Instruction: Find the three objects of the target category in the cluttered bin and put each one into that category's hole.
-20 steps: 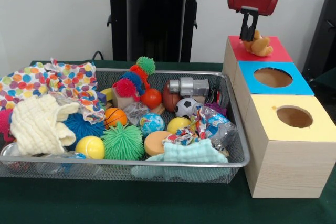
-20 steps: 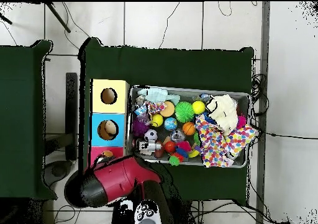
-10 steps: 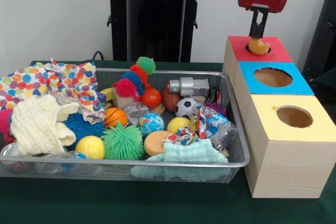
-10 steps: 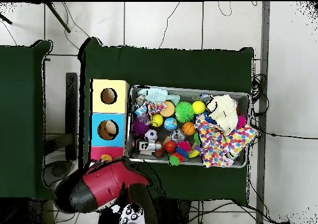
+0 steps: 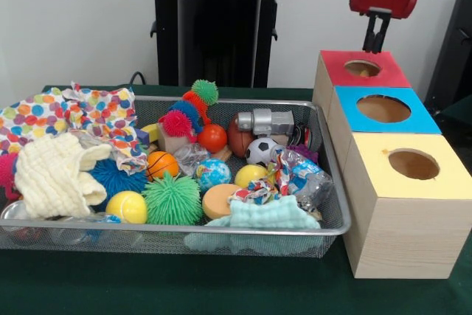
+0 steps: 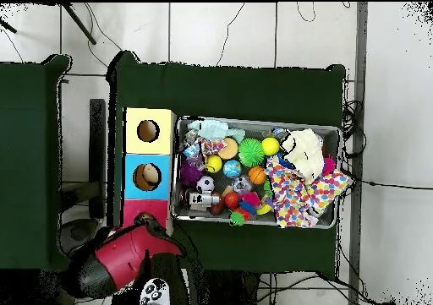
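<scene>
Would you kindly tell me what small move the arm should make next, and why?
Probably swing across toward the wire bin for another search: the gripper hangs empty above the red box, nothing between its fingers, and the hole below looks unobstructed.

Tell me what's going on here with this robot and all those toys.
A red robot arm is sorting toys from a wire basket into three wooden boxes with holes on top. Its end effector hangs empty above the hole of the red box. The blue box and yellow box sit in front of it. The basket is full of balls, spiky toys and cloths.
</scene>
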You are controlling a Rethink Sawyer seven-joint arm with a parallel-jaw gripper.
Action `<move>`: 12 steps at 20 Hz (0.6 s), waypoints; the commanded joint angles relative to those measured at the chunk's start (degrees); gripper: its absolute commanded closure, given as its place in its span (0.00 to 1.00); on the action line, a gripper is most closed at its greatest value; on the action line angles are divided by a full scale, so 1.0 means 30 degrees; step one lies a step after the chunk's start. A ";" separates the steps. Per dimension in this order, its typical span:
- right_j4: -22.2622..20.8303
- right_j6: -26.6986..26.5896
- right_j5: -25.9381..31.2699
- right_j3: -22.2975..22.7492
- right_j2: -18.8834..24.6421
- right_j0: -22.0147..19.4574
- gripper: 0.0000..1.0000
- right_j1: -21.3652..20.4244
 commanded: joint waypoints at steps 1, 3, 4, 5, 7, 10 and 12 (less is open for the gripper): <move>0.0601 0.0324 0.0668 -0.0861 0.0159 -0.1409 1.00 0.0674; 0.0699 -0.0108 0.1207 -0.0841 0.0287 -0.1747 1.00 0.0118; 0.0742 -0.0278 0.1495 -0.0855 0.0328 -0.1870 1.00 -0.0143; 0.0762 -0.0263 0.1658 -0.0922 0.0307 -0.1870 1.00 -0.0244; 0.0801 -0.0231 0.1983 -0.1057 0.0265 -0.1871 1.00 -0.0446; 0.0685 -0.0181 0.2046 -0.1442 0.0233 -0.2044 1.00 -0.0217; 0.0470 0.0035 0.1890 -0.2037 -0.0006 -0.2106 1.00 0.0237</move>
